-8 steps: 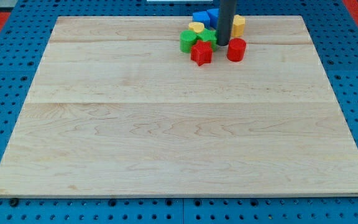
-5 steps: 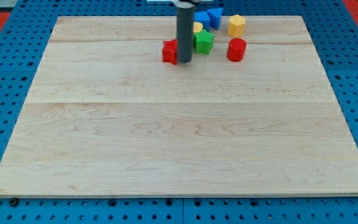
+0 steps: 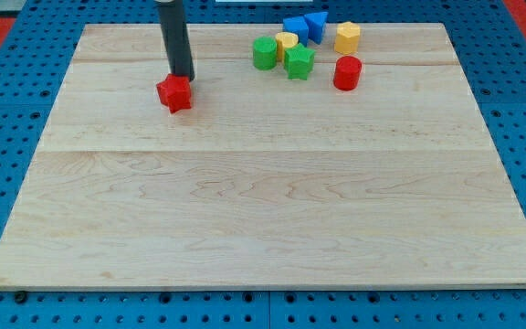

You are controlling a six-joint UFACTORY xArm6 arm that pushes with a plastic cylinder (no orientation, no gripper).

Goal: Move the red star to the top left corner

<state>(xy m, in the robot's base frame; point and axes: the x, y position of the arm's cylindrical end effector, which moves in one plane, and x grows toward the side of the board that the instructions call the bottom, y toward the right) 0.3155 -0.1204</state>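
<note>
The red star (image 3: 175, 93) lies on the wooden board (image 3: 263, 201) left of centre, in the upper part of the view. My tip (image 3: 182, 77) stands right behind the star, at its upper right edge, touching or nearly touching it. The dark rod rises from there to the view's top. The board's top left corner (image 3: 88, 29) is up and to the left of the star.
A cluster of blocks sits at the top centre-right: a green block (image 3: 264, 53), a green star (image 3: 299, 62), a yellow block (image 3: 287, 41), two blue blocks (image 3: 305, 26), a yellow hexagon (image 3: 347, 37) and a red cylinder (image 3: 346, 72).
My tip swept left from the cluster, pushing the red star leftward and slightly down. The green and yellow blocks shifted a little as the rod left.
</note>
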